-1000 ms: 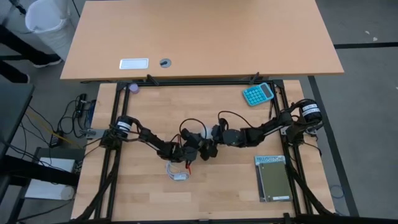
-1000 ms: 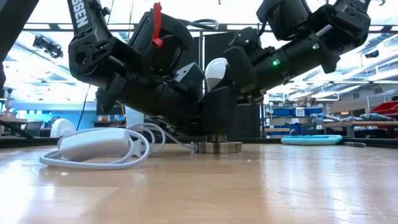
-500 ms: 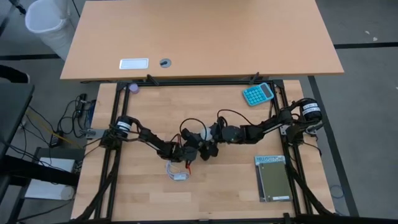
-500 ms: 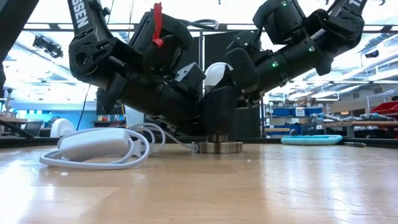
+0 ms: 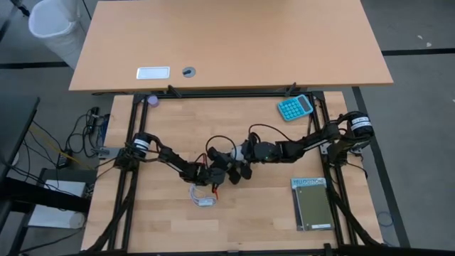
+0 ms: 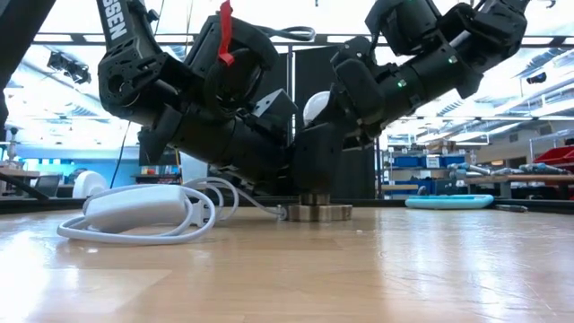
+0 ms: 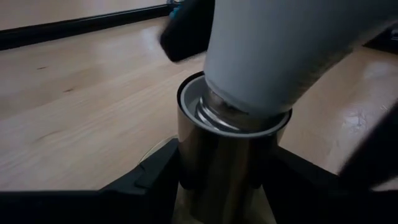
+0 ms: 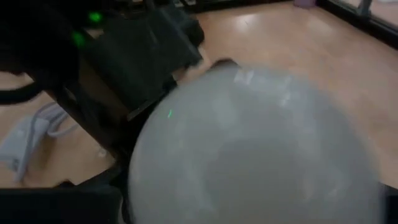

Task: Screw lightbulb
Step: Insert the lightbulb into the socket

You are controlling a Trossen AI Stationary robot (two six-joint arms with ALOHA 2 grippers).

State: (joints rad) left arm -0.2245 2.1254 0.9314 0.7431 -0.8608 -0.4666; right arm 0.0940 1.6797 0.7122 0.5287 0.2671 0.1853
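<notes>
Lightbulb [image 7: 273,56] is sitting base-down in the socket [image 7: 227,162] near the middle of the table [image 5: 170,220], its silvery threads partly sunk below the rim but leaning a little rather than standing straight. Left gripper [image 5: 215,173] is bracing the socket low down, fingers [image 7: 143,193] pressing in on either side of the metal cup. Right gripper [image 5: 238,158] is reaching in from above, hovering over the white globe with its fingers spread, not pinching the glass at this moment. So the bulb is entered and partway threaded, by the look of it; some thread is showing above the rim, which suggests more turns are needed. White cable [image 6: 143,213] is lying coiled just beside the action.
</notes>
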